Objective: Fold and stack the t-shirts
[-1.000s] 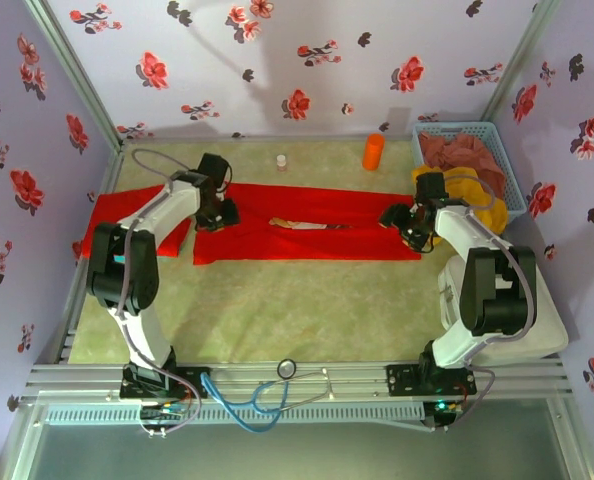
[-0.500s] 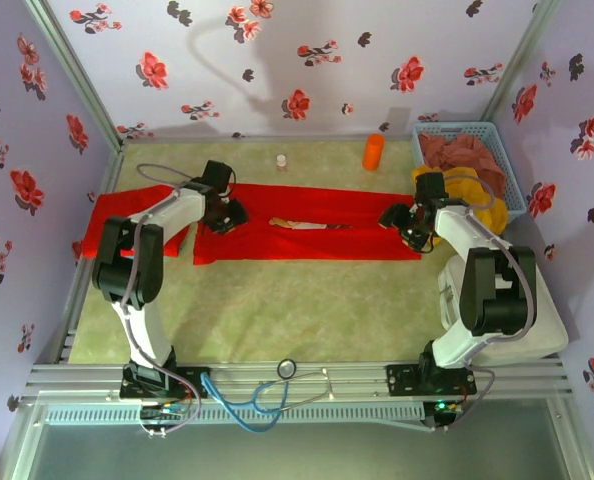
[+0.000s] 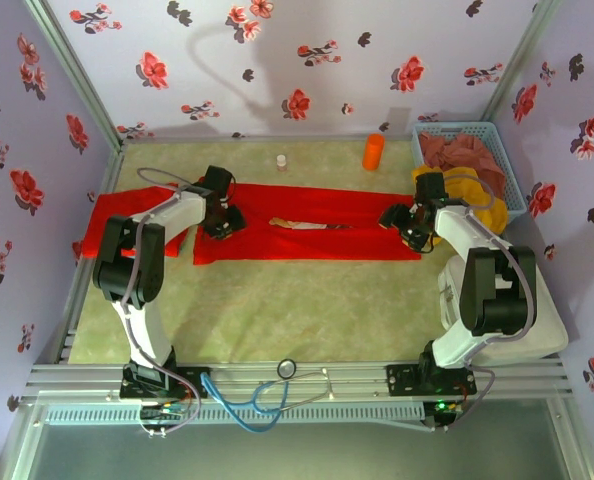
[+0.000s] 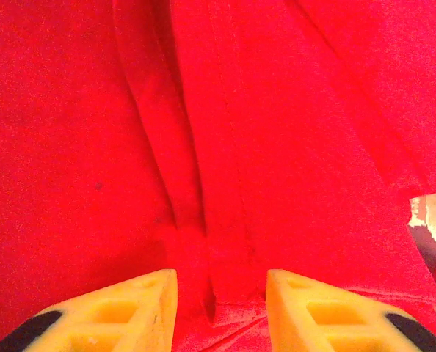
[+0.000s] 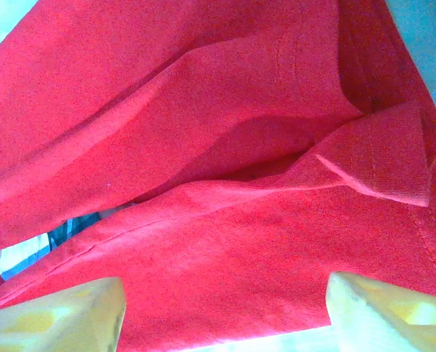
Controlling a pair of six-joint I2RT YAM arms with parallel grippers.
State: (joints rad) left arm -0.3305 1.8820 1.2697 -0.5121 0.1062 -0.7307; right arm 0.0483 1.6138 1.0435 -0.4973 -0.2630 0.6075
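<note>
Right gripper over t-shirt, basket holding cloth

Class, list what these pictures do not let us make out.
- Top view: the print on the folded t-shirt, tucked into the fold and too small.
- Top view: the second t-shirt, partly under the left arm.
- Left wrist view: whether the left gripper pinches the cloth; a fold between its fingers hides contact.

chest print unreadably small, left tool partly cropped
</note>
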